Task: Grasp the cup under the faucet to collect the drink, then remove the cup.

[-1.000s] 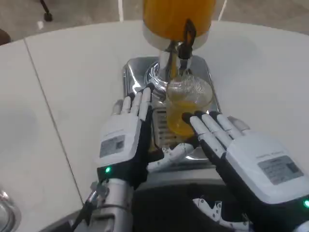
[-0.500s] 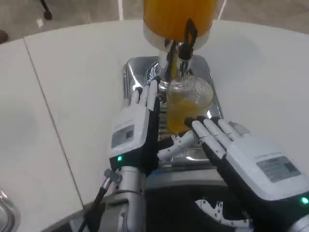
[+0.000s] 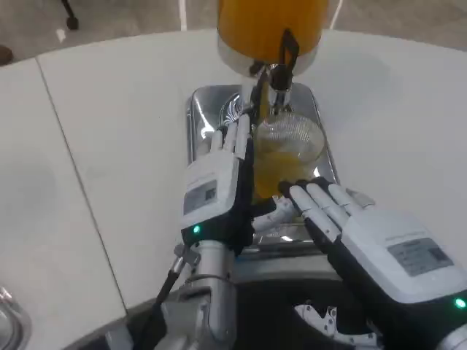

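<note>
In the head view, the clear cup (image 3: 286, 157), part full of orange drink, stands under the faucet (image 3: 276, 76) on the steel tray (image 3: 211, 109). The left hand (image 3: 219, 182) lies against its side, fingers straight; whether it grips is unclear. The right hand (image 3: 350, 226) seemingly touches the cup's front, fingers spread.

A round white table (image 3: 109, 131) with a dark seam on its left; grey-beige floor (image 3: 124, 14) beyond it.
</note>
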